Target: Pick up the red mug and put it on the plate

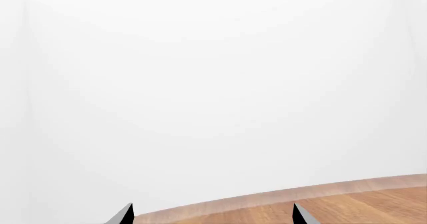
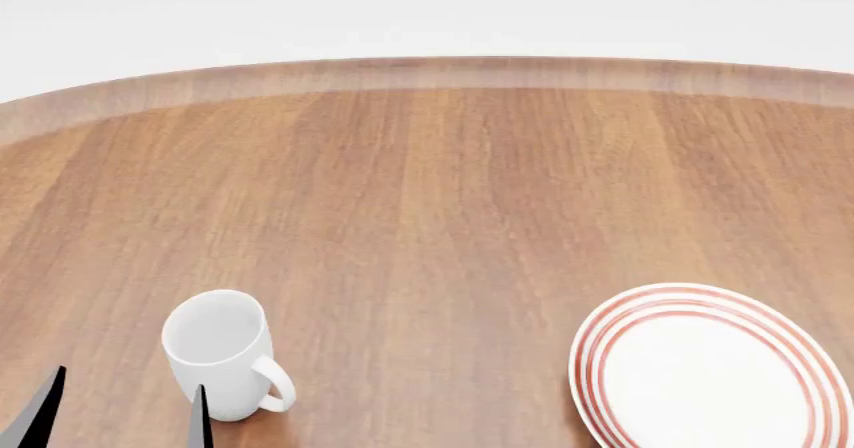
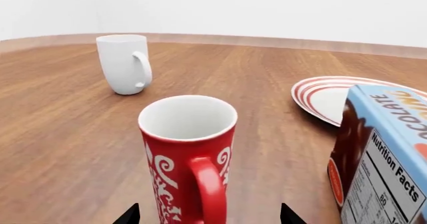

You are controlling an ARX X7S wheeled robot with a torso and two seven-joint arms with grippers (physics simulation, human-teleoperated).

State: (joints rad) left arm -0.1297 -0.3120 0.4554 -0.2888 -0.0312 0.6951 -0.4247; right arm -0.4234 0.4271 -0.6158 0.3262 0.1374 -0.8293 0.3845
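In the right wrist view the red mug (image 3: pixel 189 149) with white swirls stands upright on the wooden table, its handle turned toward the camera. My right gripper (image 3: pixel 209 217) is open, with a dark fingertip showing on either side of the mug's base; no contact is visible. The plate (image 3: pixel 325 95) with red rings lies beyond the mug to one side, and also shows at the near right in the head view (image 2: pixel 711 370). The red mug and right gripper are out of the head view. My left gripper (image 2: pixel 123 418) (image 1: pixel 215 216) is open and empty, raised in the air, higher than a plain white mug (image 2: pixel 218 351).
A blue chocolate-mix box (image 3: pixel 381 159) stands close beside the red mug, in front of the plate. The white mug (image 3: pixel 124 63) is farther back. The round table's far edge (image 2: pixel 427 71) curves across the back, with a white wall behind.
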